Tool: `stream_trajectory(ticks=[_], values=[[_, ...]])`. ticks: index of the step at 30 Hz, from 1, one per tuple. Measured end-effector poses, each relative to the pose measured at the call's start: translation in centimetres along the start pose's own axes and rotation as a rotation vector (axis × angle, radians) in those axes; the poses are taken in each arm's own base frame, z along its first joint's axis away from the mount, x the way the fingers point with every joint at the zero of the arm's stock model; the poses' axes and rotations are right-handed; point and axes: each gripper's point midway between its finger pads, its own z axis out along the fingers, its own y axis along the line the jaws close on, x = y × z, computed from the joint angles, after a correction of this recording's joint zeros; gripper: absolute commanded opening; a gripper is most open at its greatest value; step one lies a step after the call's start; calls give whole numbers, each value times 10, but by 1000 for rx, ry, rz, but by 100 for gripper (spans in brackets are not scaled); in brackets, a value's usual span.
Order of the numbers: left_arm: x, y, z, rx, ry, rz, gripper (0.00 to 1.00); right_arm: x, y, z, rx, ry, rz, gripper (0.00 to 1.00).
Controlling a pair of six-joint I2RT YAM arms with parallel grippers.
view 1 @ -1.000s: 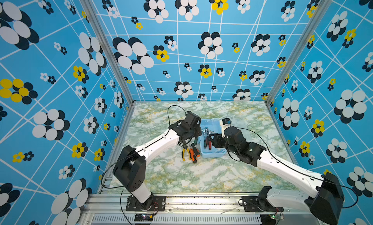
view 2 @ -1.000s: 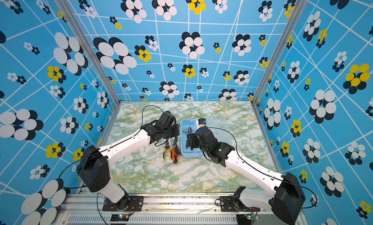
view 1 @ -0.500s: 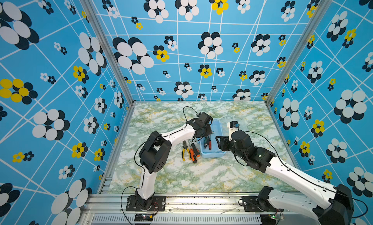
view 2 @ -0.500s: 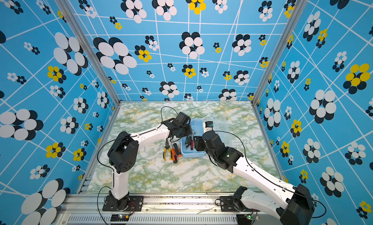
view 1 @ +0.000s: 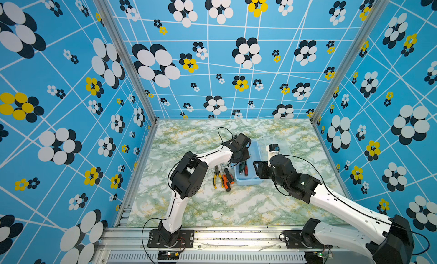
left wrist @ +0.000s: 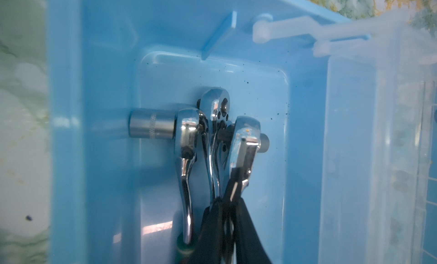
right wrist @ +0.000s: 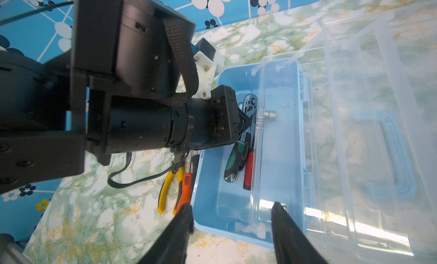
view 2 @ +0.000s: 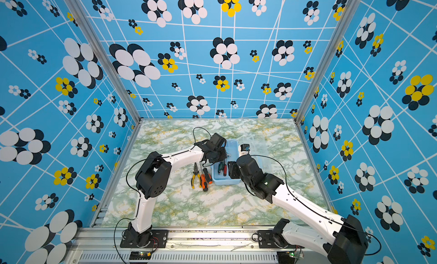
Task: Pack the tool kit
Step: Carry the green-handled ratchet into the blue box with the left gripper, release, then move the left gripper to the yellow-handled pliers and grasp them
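Observer: Box [view 1: 247,181] sat open on the bench [view 1: 212,210], about mid-width and a little far of centre, between the two arms. Clear lid [right wrist: 354,109] lay folded back on its right side, blue handle [right wrist: 392,161] showing through it.

Recorder: Contents?

Observer: Three chrome ratchet wrenches [left wrist: 215,104] lay bunched at the far end, heads together. One carried a fitted socket [left wrist: 151,124] pointing at the wall away from the lid. Nearer along the floor lay a green-handled tool [right wrist: 233,161] and a red-handled screwdriver [right wrist: 248,173]. Clear tray [right wrist: 279,156] filled the right half, with another wrench's socket [right wrist: 269,114] showing through it.

Recorder: Left fingers?

Observer: Left fingers [left wrist: 210,232] were down inside the box over the wrench handles. They stood close together, with chrome shafts running in between them. Clamping or merely flanking, could not tell.

Recorder: Right?

Observer: Right fingers [right wrist: 179,232] were spread wide and empty over the near end of the box. One tip was by the near left corner, the other above the tray's near end.

Recorder: Outside the box?

Observer: Yellow-handled pliers [view 1: 216,180] and orange-black screwdriver [view 1: 224,179] lay side by side on the bench, just left of the box. Pliers' handles pointed toward the near edge.
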Motion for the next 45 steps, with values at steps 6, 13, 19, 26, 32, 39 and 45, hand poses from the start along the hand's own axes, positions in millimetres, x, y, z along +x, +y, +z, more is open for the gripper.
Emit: stream_trajectory(ticks=[6,13,19,26,32,39,45], values=[[-2,-2,-1,8,0,-5,30,3,-1,3,8,13,-1,57],[-7,-6,-5,28,-17,3,40,6,-2,4,14,25,-5,57],[-20,-13,-42,58,-83,33,42,1,5,4,6,30,-13,57],[-30,3,-113,39,-221,85,53,-3,38,1,-49,33,-85,67],[-22,42,-151,-59,-298,129,54,16,60,13,-60,83,-167,64],[18,107,-149,-209,-231,170,53,38,74,23,-66,138,-226,64],[58,152,-131,-299,-128,185,49,45,73,28,-55,157,-235,65]])
